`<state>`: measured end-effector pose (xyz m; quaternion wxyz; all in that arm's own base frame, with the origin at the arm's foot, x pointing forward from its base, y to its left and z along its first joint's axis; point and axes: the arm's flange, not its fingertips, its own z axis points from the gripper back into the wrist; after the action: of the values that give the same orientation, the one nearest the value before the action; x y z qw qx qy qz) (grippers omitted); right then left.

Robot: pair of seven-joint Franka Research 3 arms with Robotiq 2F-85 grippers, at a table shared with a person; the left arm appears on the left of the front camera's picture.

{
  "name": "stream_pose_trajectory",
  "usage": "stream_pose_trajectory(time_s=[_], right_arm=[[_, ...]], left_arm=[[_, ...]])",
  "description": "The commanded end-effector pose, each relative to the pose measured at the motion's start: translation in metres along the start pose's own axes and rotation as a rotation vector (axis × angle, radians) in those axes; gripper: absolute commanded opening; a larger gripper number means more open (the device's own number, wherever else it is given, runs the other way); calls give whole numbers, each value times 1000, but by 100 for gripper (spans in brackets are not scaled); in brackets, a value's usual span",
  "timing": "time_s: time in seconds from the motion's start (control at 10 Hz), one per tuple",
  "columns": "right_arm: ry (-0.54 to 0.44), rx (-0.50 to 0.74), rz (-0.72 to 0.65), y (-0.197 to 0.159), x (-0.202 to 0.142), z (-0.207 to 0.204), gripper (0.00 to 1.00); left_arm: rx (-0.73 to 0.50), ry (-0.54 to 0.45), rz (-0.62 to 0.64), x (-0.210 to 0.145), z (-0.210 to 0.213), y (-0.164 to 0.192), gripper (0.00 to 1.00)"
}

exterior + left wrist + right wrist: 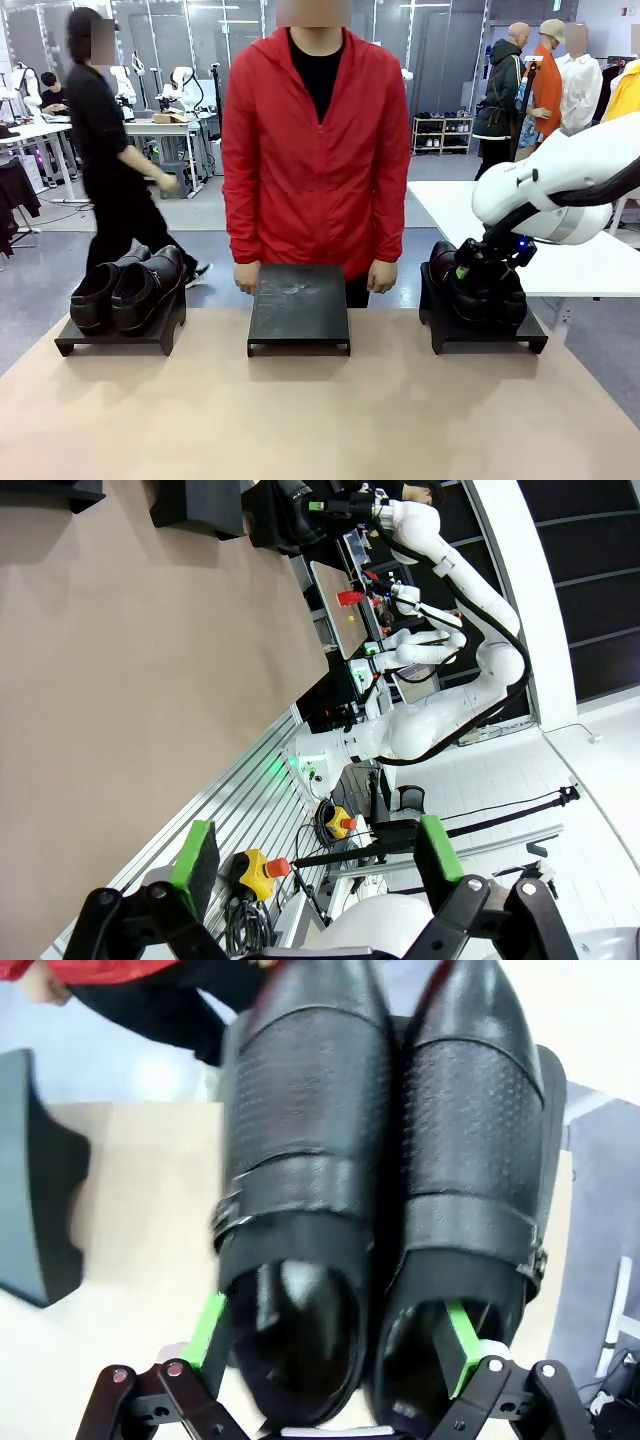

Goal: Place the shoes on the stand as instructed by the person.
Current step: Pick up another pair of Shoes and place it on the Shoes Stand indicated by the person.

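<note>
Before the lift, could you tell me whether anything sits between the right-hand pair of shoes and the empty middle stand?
Nothing visible does. The sleek black leather shoes lie at the right gripper; the flat black middle stand is bare, with open tan tabletop between. The person's hands hang behind the table.

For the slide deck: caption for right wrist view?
Right gripper open, straddling the sleek shoes on their stand.

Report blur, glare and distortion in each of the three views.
Front view: the person in black walking at the far left is motion-blurred; the sharp black middle stand shows a pale sheen. Right wrist view: the pair of black textured leather shoes is slightly soft, with bright glare beyond its toes. Left wrist view: rolled sideways, wide-angle stretched, the open left gripper is sharp.
</note>
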<state>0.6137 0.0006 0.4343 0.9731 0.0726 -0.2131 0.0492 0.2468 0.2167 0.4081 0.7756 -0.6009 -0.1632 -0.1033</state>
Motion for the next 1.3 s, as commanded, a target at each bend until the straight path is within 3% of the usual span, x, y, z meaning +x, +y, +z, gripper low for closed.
stream_pose_trajectory(time_s=[0.0,0.3,0.6,0.9,1.0,1.2], right_arm=[[29,95,31,3,-33,56,100],[81,309,22,12,-81,155,100],[106,586,-9,-27,-160,205,100],[-22,878,-32,-93,-255,204,100],[-74,928,-62,-115,-291,191,100],[-133,1014,-71,-137,-331,167,100]], left_arm=[[-13,0,-25,-1,0,-1,100],[-13,0,-25,-1,0,-1,100],[-13,0,-25,-1,0,-1,100],[-13,0,-25,-1,0,-1,100],[-13,0,-25,-1,0,-1,100],[-13,0,-25,-1,0,-1,100]])
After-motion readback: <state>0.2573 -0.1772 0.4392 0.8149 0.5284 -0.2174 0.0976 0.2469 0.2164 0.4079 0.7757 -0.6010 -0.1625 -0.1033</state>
